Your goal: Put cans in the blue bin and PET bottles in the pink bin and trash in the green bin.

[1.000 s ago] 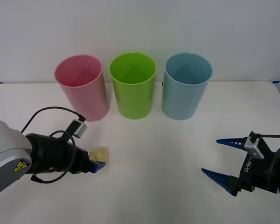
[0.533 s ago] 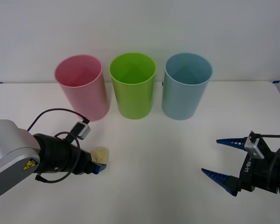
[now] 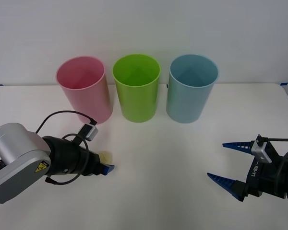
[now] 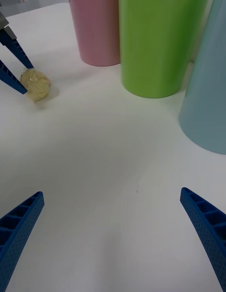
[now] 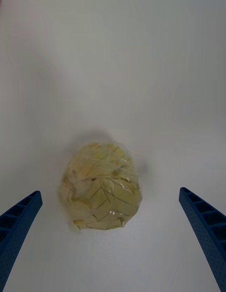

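The trash (image 3: pixel 104 156) is a pale yellow wrinkled wad (image 5: pixel 100 189) lying on the white table, in front of the pink bin (image 3: pixel 84 88). My left gripper (image 3: pixel 104 163) is low over it and open, one blue finger (image 5: pixel 19 221) on each side of the wad and apart from it. The right wrist view also shows the wad (image 4: pixel 35 84) beside those fingers (image 4: pixel 12 61). The green bin (image 3: pixel 137 88) stands in the middle and the blue bin (image 3: pixel 191 88) on the right. My right gripper (image 3: pixel 216 160) waits open at the front right, holding nothing.
The three bins stand upright in a row at the back of the table (image 3: pixel 158 153), close together. In the right wrist view the pink bin (image 4: pixel 96 28), the green bin (image 4: pixel 160 42) and the blue bin (image 4: pixel 209 108) rise ahead.
My left arm has reached further right and lower, so its fingers now straddle the wad and hide most of it in the front view. The wad and the right arm have not moved.
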Robot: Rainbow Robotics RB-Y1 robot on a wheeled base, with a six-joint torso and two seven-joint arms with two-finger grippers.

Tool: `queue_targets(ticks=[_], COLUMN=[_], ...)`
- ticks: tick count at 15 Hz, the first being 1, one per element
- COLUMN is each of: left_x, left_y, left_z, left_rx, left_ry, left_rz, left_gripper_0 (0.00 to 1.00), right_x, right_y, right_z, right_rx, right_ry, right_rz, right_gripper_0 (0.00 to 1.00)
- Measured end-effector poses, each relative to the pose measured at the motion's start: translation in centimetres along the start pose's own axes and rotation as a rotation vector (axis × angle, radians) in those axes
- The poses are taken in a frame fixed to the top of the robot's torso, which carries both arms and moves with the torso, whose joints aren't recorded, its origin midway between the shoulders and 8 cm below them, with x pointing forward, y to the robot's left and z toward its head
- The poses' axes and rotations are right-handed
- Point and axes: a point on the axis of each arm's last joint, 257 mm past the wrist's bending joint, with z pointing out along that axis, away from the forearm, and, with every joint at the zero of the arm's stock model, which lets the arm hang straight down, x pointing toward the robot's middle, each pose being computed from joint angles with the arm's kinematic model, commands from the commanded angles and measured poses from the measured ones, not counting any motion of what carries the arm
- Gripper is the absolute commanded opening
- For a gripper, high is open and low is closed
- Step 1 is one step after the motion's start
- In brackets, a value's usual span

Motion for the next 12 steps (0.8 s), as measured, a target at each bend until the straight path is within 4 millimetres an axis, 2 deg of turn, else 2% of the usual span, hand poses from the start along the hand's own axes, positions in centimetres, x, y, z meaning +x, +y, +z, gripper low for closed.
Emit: queue_targets(ticks=[12], left_x=[-0.4], left_y=[-0.2], left_z=[2.9], left_rx=[-0.048], left_ry=[0.007], left_rz=[0.008], left_gripper_0=[1.00], right_x=[0.0], right_y=[0.0], right_z=[0.0], right_rx=[0.000], right_ry=[0.000], right_rz=[0.000], right_gripper_0=[1.00])
